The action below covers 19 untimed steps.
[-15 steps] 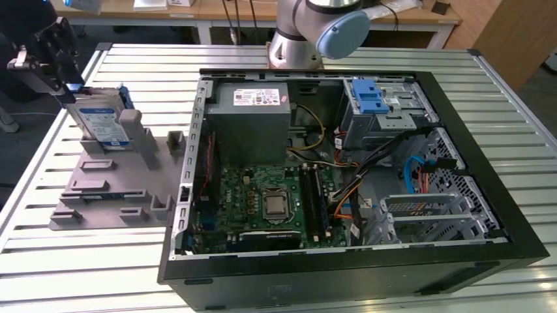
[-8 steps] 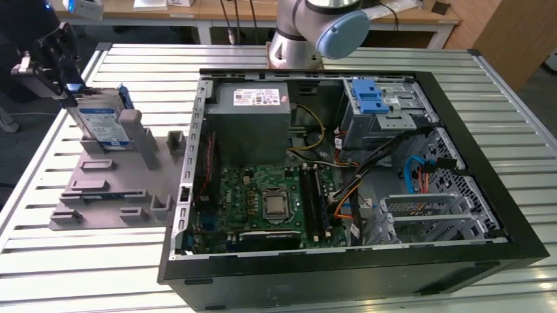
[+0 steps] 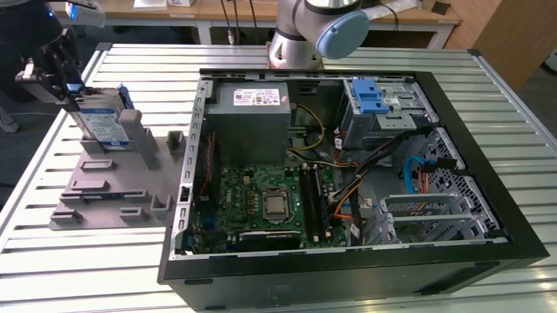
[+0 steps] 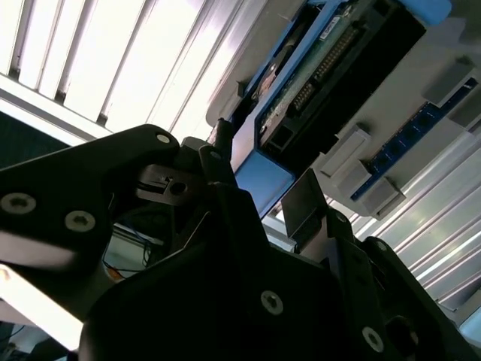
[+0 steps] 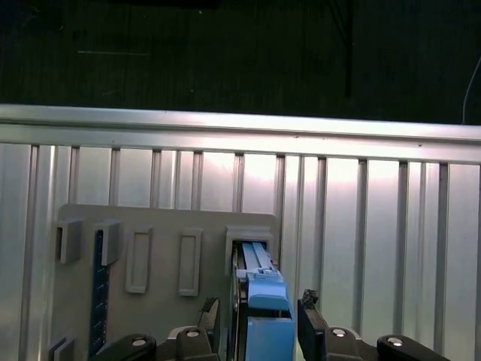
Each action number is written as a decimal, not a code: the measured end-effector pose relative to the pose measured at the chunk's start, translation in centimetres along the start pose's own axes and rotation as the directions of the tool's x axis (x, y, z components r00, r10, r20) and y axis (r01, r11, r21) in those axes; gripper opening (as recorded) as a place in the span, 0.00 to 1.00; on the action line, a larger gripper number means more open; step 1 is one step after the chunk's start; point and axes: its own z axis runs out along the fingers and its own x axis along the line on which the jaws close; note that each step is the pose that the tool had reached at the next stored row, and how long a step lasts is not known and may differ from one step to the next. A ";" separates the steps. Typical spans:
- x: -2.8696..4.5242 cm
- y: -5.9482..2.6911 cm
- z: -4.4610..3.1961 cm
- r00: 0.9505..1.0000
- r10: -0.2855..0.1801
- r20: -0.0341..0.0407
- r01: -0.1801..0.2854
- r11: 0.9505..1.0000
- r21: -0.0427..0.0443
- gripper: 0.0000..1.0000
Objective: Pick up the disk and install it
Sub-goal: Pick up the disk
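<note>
- The gripper is over at the exterior view's left, down on the disk. Its jaws are spread, one on each flat side of the drive.
- In the first wrist view the two dark fingers flank the disk's blue end, with a thin dark gap on either side. As far as I can see they are parted around it and not pressing on it.
- The second wrist view has the gripper straddling that same blue end. The drive's circuit-board face runs away beyond it.
- The disk stands on edge, label facing out, slotted upright in a grey holder plate. It sits at the far end of that plate.
- The plate carries several other raised slots and posts. In the first wrist view, one of those slots holds a blue strip.
- The holder plate lies on a slatted metal table, just beside the open computer case.
- Inside the case, the grey power-supply box sits at the far side, with the green motherboard nearer to me.
- The drive cage with its blue latch is in the case's far corner, toward the exterior view's right, well apart from the disk.
- The arm's base rises from the table behind the case.
</note>
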 end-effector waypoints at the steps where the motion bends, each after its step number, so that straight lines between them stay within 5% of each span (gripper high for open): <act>1: 0.00 0.00 0.10 1.000 0.000 0.000 0.000 1.000 0.000 0.53; 12: 0.01 -0.01 0.60 1.000 0.000 0.000 0.000 1.000 0.000 0.53; 19: 0.01 -0.01 0.66 1.000 0.000 0.000 0.000 1.000 0.000 0.37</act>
